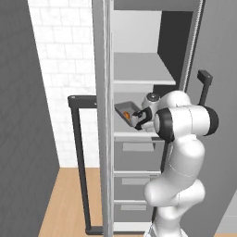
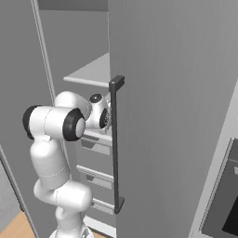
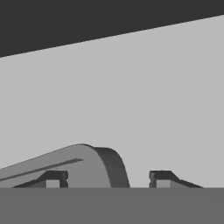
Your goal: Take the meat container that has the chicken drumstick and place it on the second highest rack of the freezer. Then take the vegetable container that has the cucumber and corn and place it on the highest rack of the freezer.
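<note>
1. Meat container: a shallow grey tray with a raised rim and rounded corners, seen in the left base view inside the freezer, tilted toward the camera. It sits at the level of the lower pale shelf, just above the drawers. Whether its base rests flat on that shelf cannot be determined.
2. Chicken drumstick: a small orange-brown piece lying in the tray near its front edge, far smaller than the tray.
3. Freezer: a tall narrow grey cabinet with its door swung open to the left, carrying a long dark bar handle. The highest rack is a flat light grey board with nothing visible on it. Grey drawers stack below the shelves.
4. Gripper: reaches into the cabinet at the tray's near right corner. In the hand view the two dark fingertips stand well apart, with the tray's rounded rim between them, nearer the right tip. The jaws are parted and not clamped; contact between either tip and the rim cannot be confirmed.
5. Right base view: the arm's wrist goes in behind a grey panel carrying a dark vertical handle; the tray is hidden there.
</note>
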